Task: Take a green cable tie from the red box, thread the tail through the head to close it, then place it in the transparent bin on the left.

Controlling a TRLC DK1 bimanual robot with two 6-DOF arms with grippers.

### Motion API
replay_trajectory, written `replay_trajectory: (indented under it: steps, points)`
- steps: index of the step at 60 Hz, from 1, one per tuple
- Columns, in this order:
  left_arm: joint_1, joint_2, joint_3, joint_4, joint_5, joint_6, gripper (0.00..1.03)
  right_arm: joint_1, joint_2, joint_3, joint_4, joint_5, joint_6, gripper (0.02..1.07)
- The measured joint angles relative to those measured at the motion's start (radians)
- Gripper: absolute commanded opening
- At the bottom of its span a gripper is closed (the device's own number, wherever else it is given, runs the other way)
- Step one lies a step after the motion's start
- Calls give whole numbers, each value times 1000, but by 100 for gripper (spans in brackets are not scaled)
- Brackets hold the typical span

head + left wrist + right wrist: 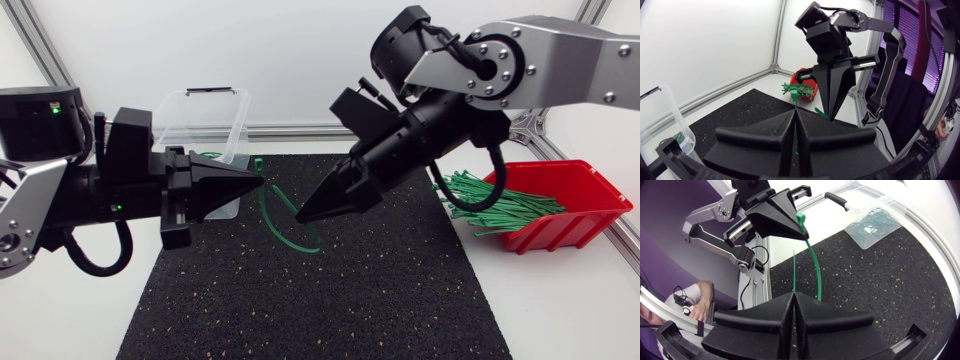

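Left gripper (258, 182) and right gripper (301, 214) share one green tie (266, 210).
Left gripper is clamped at its head, right gripper clamped on its tail; the tie loops above the mat (300, 300).

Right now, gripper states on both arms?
Left gripper: closed on the green cable tie, near its head.
Right gripper: closed on the same tie's tail end.

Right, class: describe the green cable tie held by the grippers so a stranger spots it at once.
Over the black speckled mat, the left gripper and right gripper face each other. The green cable tie curves between them, pinched by both. Its neighbours lie bundled in the red plastic box; it alone is held up.
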Motion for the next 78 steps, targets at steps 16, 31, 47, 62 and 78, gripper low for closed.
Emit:
replay_trajectory:
  steps: [16, 31, 47, 62, 78]
  points:
    - [-63, 19, -51, 138, -77, -20, 4, -57, -36, -1, -65, -2, -23, 7]
    - [-68, 96, -84, 258, -85, -39, 4, -69, -34, -8, -88, -17, -41, 7]
    - [-71, 171, -108, 370, -85, -92, 4, -69, 31, -3, -132, -19, -45, 7]
    - [-71, 201, -114, 471, -85, -151, 4, -76, 66, 51, -194, -19, -46, 7]
    - [-102, 171, -116, 474, -85, -212, 4, -75, 67, 164, -270, -18, -45, 7]
